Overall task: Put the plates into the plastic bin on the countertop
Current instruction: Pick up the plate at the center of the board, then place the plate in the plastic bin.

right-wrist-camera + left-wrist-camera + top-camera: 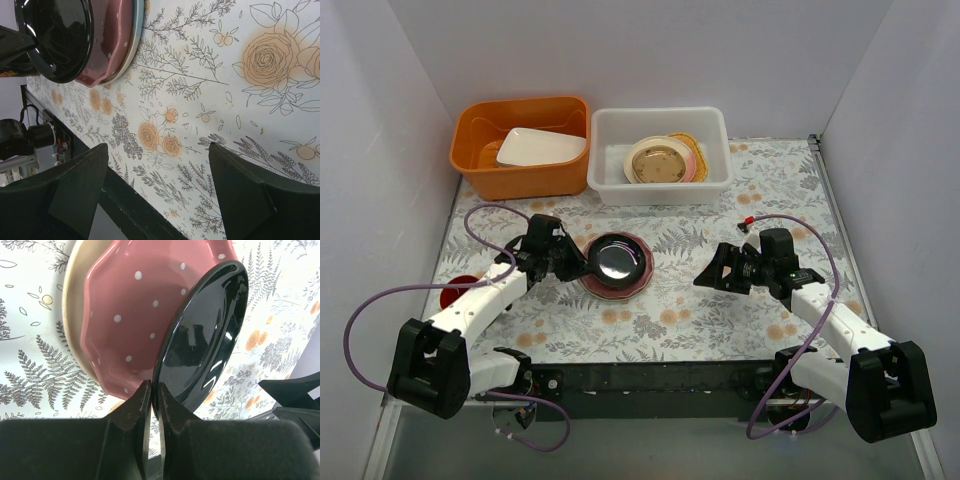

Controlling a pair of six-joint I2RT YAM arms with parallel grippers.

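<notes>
A small black plate [618, 258] is on top of a pink dotted plate [620, 287] and a cream plate at the countertop's [700, 330] middle. My left gripper [578, 262] is shut on the black plate's near-left rim. In the left wrist view my gripper [154, 387] pinches the black plate [205, 350], which is tilted off the pink plate [135, 305] and the cream plate [72, 300]. My right gripper [705, 278] is open and empty to the right of the stack, as the right wrist view [157, 147] shows. The white plastic bin [660, 188] at the back holds a cream-rimmed plate [658, 160] with a tan middle on a pink plate and a yellow-orange plate [692, 145].
An orange tub [520, 180] at the back left holds a white rectangular dish [540, 147]. A red cup [455, 292] is partly hidden behind my left arm. Purple cables loop beside both arms. White walls close the sides and back.
</notes>
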